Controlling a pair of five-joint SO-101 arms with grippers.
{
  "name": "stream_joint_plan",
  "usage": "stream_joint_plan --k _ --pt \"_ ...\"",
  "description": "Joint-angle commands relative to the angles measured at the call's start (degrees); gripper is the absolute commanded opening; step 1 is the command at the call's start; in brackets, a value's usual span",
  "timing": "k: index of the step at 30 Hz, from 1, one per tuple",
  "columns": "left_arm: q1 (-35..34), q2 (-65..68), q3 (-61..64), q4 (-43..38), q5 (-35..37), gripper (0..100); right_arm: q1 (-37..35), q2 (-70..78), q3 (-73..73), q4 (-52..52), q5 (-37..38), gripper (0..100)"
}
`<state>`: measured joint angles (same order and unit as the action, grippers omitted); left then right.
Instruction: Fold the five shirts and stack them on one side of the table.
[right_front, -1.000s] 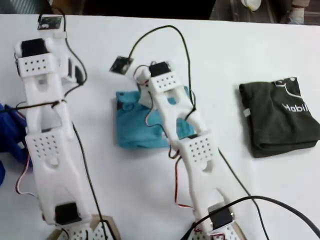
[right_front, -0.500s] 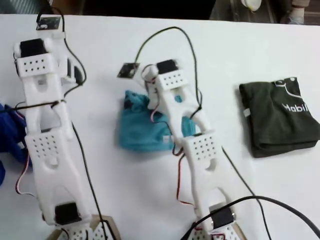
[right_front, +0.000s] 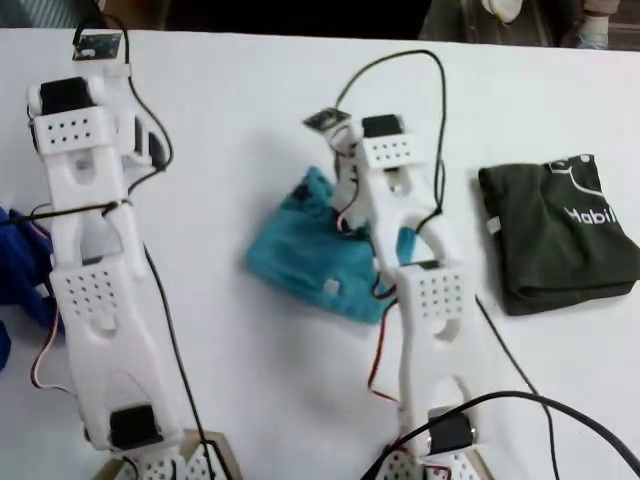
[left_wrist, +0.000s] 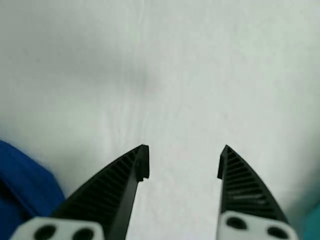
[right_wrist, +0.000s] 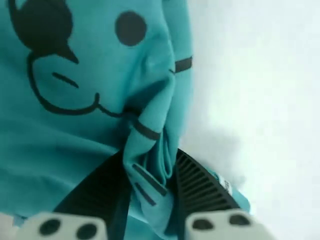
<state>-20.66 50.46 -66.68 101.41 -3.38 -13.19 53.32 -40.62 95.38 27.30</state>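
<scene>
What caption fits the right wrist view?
Right hand shut on a fold of the teal shirt, white table beside it.

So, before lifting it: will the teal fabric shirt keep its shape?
Probably not: the teal fabric shirt bunches into a ridge in the right gripper, so it looks floppy. Its rumpled outline suggests the folds may slip open.

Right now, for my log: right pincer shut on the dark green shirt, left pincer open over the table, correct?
Not quite: the right wrist view shows the right pincer shut on the teal shirt, not the dark green shirt. The rest holds.
</scene>
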Motion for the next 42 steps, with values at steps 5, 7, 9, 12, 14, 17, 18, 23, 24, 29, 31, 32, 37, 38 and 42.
stream_joint_plan --k 5,7,9,12,14,17,18,23,24,29,31,32,37,38,42 --pt "-0.53 -0.97 -0.31 0.97 0.09 25 3.65 -23.34 38.77 -20.88 -0.88 2.1" --pt "-0.53 -0.97 -0.31 0.97 0.09 25 3.30 -30.29 50.99 -28.70 -0.79 2.1" --pt "-0.53 -0.97 -0.31 0.97 0.09 25 3.38 -36.70 59.52 -33.80 -0.97 2.1" --pt "-0.26 -0.97 -0.31 0.97 0.09 25 4.09 -43.47 66.20 -35.12 -0.97 2.1" --pt "-0.09 -0.97 -0.31 0.97 0.18 25 5.14 -47.16 69.89 -34.95 -0.88 2.1" --pt "0.35 -0.97 -0.31 0.97 0.18 25 7.08 -51.91 75.43 -35.12 -0.70 2.1" --pt "0.44 -0.97 -0.31 0.97 0.18 25 7.60 -53.32 76.92 -35.21 -0.70 2.1" --pt "1.14 -0.97 -0.22 0.97 0.35 25 9.01 -58.07 79.91 -35.30 -0.70 2.1" --pt "1.41 -0.97 -0.22 0.97 0.35 25 9.01 -58.77 79.82 -35.65 -0.70 2.1" --pt "2.37 -0.97 -0.22 0.97 0.35 25 8.57 -62.37 79.74 -38.11 -0.70 9.4" --pt "2.46 -0.97 -0.22 0.97 0.35 25 8.57 -63.87 79.74 -38.11 -0.62 19.1" --pt "2.55 -0.97 -0.22 0.97 0.35 25 8.66 -64.57 79.74 -38.11 -0.53 23.5" --pt "2.55 -0.97 -0.31 0.97 0.35 25 9.01 -67.38 79.21 -39.16 -0.53 31.4" --pt "2.55 -0.97 -0.31 0.97 0.35 25 9.10 -67.38 78.59 -39.60 -0.53 31.4" --pt "2.55 -0.97 -0.31 0.97 0.35 25 9.27 -67.30 76.04 -41.45 -0.62 31.4"
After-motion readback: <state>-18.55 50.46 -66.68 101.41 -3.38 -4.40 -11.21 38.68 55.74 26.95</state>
